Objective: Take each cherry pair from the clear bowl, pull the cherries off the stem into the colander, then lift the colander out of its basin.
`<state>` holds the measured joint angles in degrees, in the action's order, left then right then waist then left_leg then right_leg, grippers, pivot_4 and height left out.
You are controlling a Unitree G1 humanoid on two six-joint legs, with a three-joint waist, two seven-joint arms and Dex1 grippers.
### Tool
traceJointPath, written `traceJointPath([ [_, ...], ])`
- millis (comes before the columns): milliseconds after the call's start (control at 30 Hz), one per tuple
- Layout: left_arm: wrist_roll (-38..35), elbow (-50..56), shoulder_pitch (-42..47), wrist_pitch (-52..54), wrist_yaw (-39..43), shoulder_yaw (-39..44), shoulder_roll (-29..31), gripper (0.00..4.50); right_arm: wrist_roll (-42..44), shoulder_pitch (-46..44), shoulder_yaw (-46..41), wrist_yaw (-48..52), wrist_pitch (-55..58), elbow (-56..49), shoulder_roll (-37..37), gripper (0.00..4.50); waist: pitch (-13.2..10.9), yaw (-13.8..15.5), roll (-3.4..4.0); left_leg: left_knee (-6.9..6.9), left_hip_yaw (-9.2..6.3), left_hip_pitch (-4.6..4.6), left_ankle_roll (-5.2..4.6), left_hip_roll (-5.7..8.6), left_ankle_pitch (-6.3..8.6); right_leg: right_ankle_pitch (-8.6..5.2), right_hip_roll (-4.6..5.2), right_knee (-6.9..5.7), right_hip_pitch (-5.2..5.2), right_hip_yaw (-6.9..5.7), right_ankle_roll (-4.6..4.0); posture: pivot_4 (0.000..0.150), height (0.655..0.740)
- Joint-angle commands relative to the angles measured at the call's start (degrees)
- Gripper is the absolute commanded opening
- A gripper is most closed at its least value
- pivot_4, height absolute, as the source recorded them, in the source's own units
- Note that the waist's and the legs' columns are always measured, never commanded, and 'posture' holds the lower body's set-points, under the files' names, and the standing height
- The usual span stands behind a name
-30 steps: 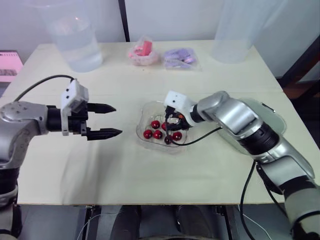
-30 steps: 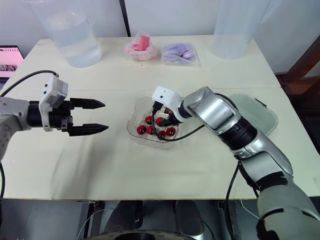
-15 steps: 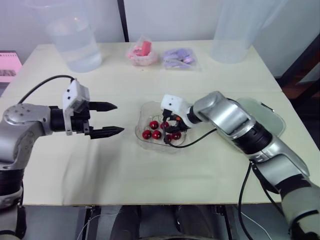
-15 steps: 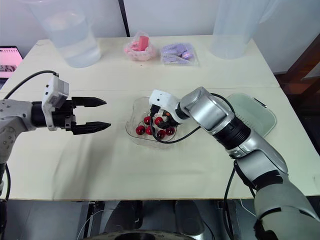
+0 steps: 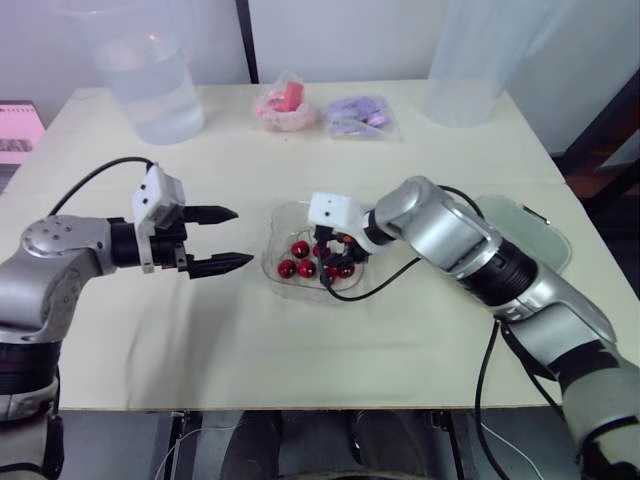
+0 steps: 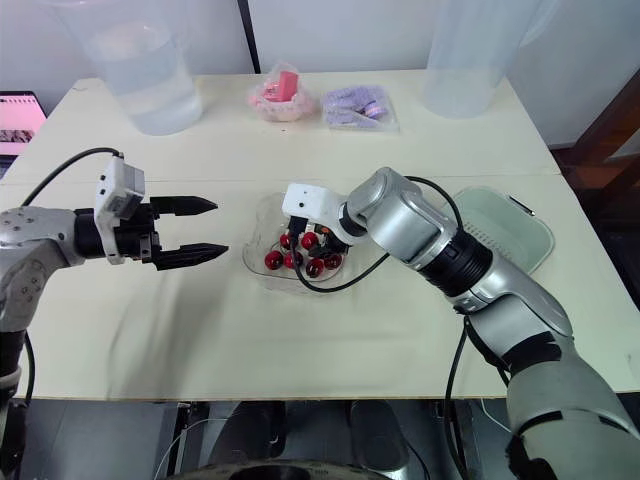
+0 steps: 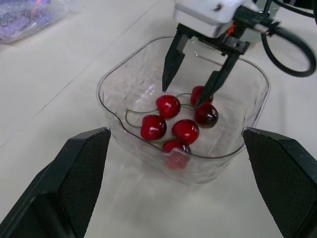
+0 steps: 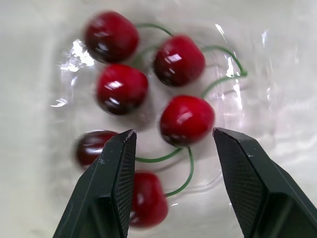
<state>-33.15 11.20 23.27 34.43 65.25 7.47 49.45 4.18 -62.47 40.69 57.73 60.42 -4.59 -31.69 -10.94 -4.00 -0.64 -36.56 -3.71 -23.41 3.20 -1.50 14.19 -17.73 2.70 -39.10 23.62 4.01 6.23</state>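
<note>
Six cherries (image 8: 186, 119) are sitting in the clear bowl (image 7: 114, 99), and you can see the green stems (image 8: 163, 157) looping between them, so the pairs look like they're joined up. The bowl is around the middle of the table (image 5: 300, 350).

Your right pincer (image 7: 182, 96) is open and dipped down into the bowl, fingers spread well apart. In the right wrist view one cherry sits in the gap between the two fingers (image 8: 114, 188), and the gap is wider than the cherry, so nothing's clamped. I can't tell if either tip is touching fruit.

Your left pincer (image 5: 243, 236) is open too, holding nothing. It hangs over bare table just beside the bowl on the left-edge side, with its tips aimed at the bowl and not touching it.

The pale green container (image 5: 540, 235) is near the right edge of the table, partly hidden behind your right arm. I can't make out the colander from the basin there.

Along the far edge there's a big clear jug (image 5: 150, 80) toward the left corner, plus a pink packet (image 5: 287, 105) and a purple packet (image 5: 358, 115).
</note>
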Motion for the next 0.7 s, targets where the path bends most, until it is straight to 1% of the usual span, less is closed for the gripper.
traceJointPath([
  [33, 0.13, 0.58, 0.55, -0.95, -0.37, 0.24, 0.10, 4.50, -0.84, -2.56, -1.37, 0.50, -0.28, -2.16, -0.72, 2.63, 0.00, 0.00, 0.00, 0.00, 0.00, 0.00, 0.00, 0.00, 0.00, 0.00, 0.00, 0.00, 0.00, 0.00, 0.00, 0.150, 0.7348],
  [100, 0.20, 0.45, 0.70, -1.00, -0.45, 0.14, -0.08, 4.50, -0.86, -2.95, -1.45, 0.79, -0.41, -2.07, -0.79, 2.63, 0.00, 0.01, 0.00, 0.00, 0.00, 0.00, 0.00, 0.00, 0.00, 0.00, 0.00, 0.00, 0.00, 0.00, 0.00, 0.150, 0.7348],
  [200, 0.30, 0.20, 1.04, -1.12, -0.65, -0.14, -0.48, 4.50, -1.76, -2.46, -0.57, 0.86, -1.63, -0.69, -0.86, 3.46, 0.00, 0.01, 0.00, 0.00, 0.00, 0.00, 0.00, 0.00, 0.00, 0.00, 0.01, 0.01, 0.00, 0.00, 0.00, 0.150, 0.7348],
  [267, 0.32, 0.19, 1.07, -1.11, -0.79, -0.21, -0.74, 4.50, -2.33, -2.00, -0.02, 0.69, -2.45, 0.86, -0.42, 4.33, 0.00, -0.01, 0.00, 0.00, 0.00, 0.00, 0.00, 0.00, 0.00, 0.00, 0.00, 0.01, 0.00, 0.00, 0.00, 0.150, 0.7348],
  [300, 0.35, 0.23, 1.00, -1.13, -0.84, -0.23, -0.84, 4.50, -2.52, -1.88, 0.15, 0.73, -2.76, 1.55, -0.16, 4.42, 0.00, -0.01, 0.00, 0.00, 0.00, 0.00, 0.00, 0.00, 0.00, 0.00, 0.00, 0.01, 0.00, 0.00, 0.00, 0.150, 0.7348],
  [700, 0.17, 0.79, 0.13, -1.44, -2.41, -0.15, -1.50, 4.50, -7.28, -2.44, 3.37, 2.80, -10.17, 12.10, 4.42, 4.42, 0.00, -0.01, 0.00, 0.00, 0.00, 0.00, 0.00, 0.01, 0.00, 0.00, 0.01, 0.01, -0.01, -0.01, 0.00, 0.150, 0.7348],
])
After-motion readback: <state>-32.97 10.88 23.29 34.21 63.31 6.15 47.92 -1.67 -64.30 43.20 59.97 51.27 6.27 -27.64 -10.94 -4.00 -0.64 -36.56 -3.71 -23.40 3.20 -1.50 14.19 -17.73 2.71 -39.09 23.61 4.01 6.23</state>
